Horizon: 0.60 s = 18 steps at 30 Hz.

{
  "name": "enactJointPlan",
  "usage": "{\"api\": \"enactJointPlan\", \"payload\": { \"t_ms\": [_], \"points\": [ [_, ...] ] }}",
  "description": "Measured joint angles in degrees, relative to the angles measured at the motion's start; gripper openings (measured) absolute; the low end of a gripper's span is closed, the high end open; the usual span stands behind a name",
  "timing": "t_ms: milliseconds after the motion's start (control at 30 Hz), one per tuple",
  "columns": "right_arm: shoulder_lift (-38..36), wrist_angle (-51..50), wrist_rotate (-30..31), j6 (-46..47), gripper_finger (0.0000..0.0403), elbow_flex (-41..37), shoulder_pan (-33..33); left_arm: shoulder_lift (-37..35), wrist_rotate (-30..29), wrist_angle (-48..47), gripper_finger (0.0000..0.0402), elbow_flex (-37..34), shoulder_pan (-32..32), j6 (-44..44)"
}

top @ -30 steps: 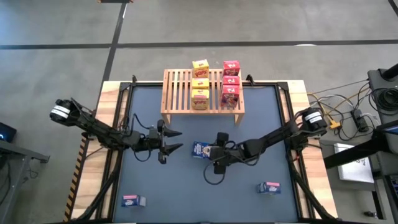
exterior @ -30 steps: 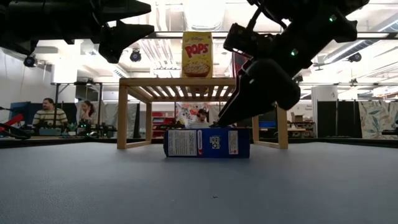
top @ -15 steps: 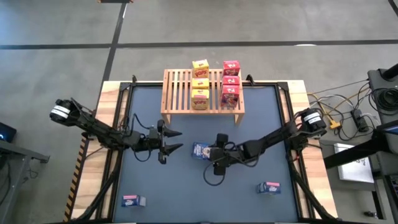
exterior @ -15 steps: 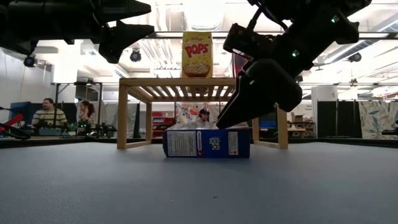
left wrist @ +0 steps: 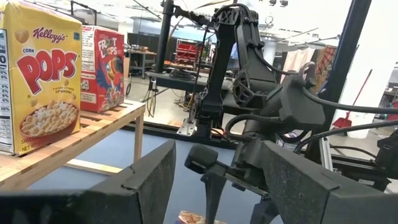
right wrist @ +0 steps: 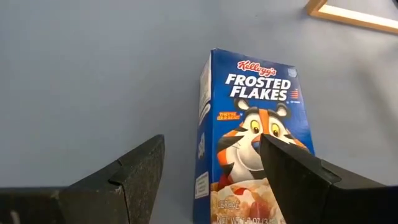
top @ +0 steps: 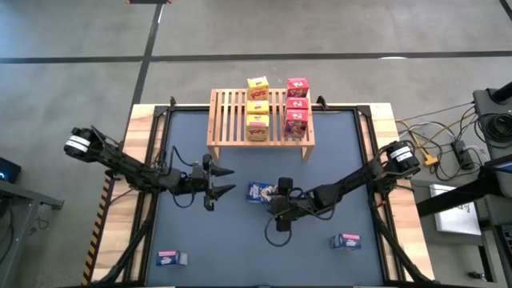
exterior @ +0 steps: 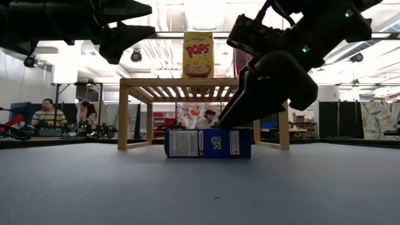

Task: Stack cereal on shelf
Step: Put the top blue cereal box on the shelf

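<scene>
Table (top: 192,240): a blue-topped surface with wooden edges, carrying all the task's things. Shelf (top: 232,120): a slatted wooden rack at the far side of the table; it already bears three yellow boxes (top: 257,106) in one row and three red boxes (top: 296,106) in the row beside them, so the two finished colours leave the blue set to be placed. Left arm: waits over the left half of the table, its left hand (top: 222,181) raised, fingers spread apart and empty. Right arm: reaches in from the right, its right hand (top: 278,210) low over the middle of the table, just beside the nearest blue box (top: 258,192); its two fingers (right wrist: 134,177) stand well apart with nothing between them, and the right wrist view shows the box lying flat on the table, front upward, ahead of the fingers and off toward one of them. Two more blue boxes (top: 346,241) lie near the front of the table, one toward each corner, well apart from either hand. Step in hand, as judged: the approach to the middle blue box. The next move calls for centring the open fingers astride the box's narrow sides, lowering, closing, then carrying it to the bare slats on the shelf's left.
</scene>
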Motion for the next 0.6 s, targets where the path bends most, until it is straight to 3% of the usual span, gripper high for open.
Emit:
{"api": "enactJointPlan", "payload": {
  "t_ms": [600],
  "points": [
    [3.22, 1.47, -2.27, 3.14, 0.0254, 0.26, 2.09, 0.0, 0.0, -0.2, 0.0219, 0.0, 0.0, -0.13]
  ]
}}
